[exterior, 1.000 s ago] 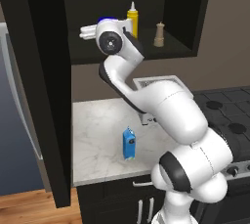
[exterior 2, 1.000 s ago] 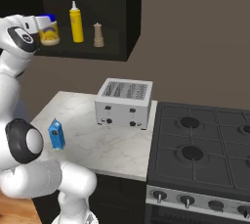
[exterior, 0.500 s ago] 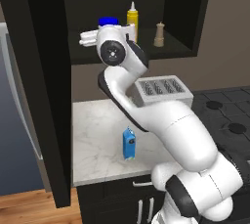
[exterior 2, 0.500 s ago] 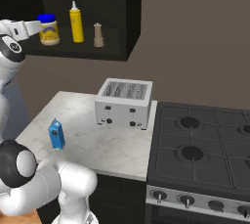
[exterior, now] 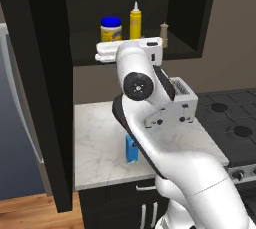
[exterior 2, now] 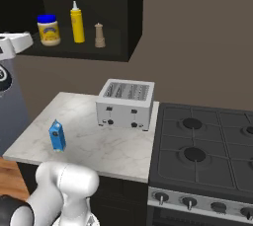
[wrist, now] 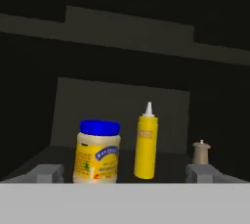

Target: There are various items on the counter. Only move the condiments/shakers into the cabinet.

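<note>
The cabinet (exterior: pixel 40 98) hung dark above the table (exterior: pixel 100 143), its door edge running down the left of the left base view; the right base view gave its open shelf front instead. The stove (exterior 2: pixel 207 156) lay mostly in the right base view, while the left base view caught just a corner of it. The arm hid most of the toaster (exterior: pixel 182 104) from the left; from the right the toaster (exterior 2: pixel 124 104) stood clear, near the table's stove end. Bare marble lay between it and the carton (exterior 2: pixel 57 135), which stood near the front edge, half hidden behind the arm in the left base view.

On the shelf stood the jar (wrist: pixel 97 152), the bottle (wrist: pixel 145 142) just beside it, and the shaker (wrist: pixel 200 152) apart from both. The gripper (wrist: pixel 124 174) hung before the shelf edge with its fingers spread wide and nothing between them; the jar and bottle stood beyond the gap. The shelf's back was too dark to read.
</note>
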Motion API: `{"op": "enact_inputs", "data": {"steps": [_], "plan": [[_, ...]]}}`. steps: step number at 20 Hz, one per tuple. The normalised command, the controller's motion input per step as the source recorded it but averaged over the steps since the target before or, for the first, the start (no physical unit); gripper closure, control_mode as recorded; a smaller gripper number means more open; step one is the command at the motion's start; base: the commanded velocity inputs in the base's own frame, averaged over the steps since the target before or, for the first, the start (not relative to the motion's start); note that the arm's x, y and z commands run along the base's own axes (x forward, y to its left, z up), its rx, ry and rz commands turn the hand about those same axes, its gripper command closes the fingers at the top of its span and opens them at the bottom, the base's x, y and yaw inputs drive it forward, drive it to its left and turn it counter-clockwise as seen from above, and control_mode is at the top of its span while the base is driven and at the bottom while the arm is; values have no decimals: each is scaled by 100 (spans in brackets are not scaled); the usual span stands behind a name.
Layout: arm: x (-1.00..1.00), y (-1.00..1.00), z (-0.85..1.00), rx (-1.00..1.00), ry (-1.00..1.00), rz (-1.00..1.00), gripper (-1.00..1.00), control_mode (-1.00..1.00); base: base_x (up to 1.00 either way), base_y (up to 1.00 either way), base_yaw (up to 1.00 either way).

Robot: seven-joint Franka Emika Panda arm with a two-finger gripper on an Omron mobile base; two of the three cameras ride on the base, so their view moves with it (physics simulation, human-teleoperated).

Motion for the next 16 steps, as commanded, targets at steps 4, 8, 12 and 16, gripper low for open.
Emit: {"op": "enact_inputs", "data": {"steps": [4, 8, 12, 16], "plan": [[-100, -100, -16, 16, -14, 0, -100, -100, 0, 0, 0], [-100, -100, -6, 19, -5, 1, -100, -100, 0, 0, 0], [-100, -100, 0, 23, -8, 0, -100, -100, 0, 0, 0], [-100, -85, -8, 16, -17, 0, -100, -100, 0, 0, 0]]}}
